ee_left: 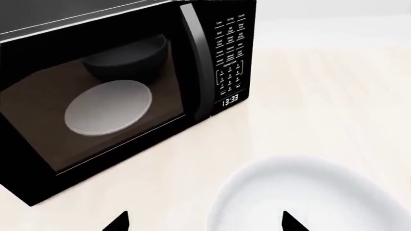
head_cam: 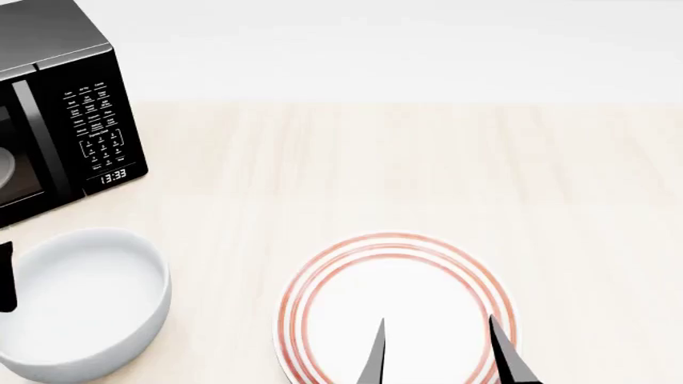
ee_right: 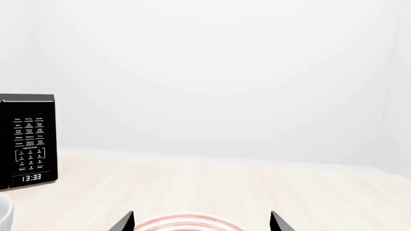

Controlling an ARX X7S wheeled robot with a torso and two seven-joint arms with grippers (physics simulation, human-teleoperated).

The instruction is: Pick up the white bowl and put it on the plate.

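Note:
The white bowl (head_cam: 80, 300) stands on the pale wooden table at the front left, in front of the microwave; it also shows in the left wrist view (ee_left: 308, 197). The plate (head_cam: 395, 308), white with red rings, lies at the front centre, to the right of the bowl; its far rim shows in the right wrist view (ee_right: 189, 222). My left gripper (ee_left: 204, 222) is open and empty, with the bowl's near rim between its fingertips. A dark piece of it shows at the head view's left edge (head_cam: 6, 276). My right gripper (head_cam: 440, 352) is open and empty above the plate.
A black microwave (head_cam: 64, 112) stands at the back left with its door shut; the clock reads 13:33. Through its glass a greyish disc (ee_left: 108, 107) and a dark bowl shape (ee_left: 128, 57) show. A white wall lies behind the table (head_cam: 427, 176).

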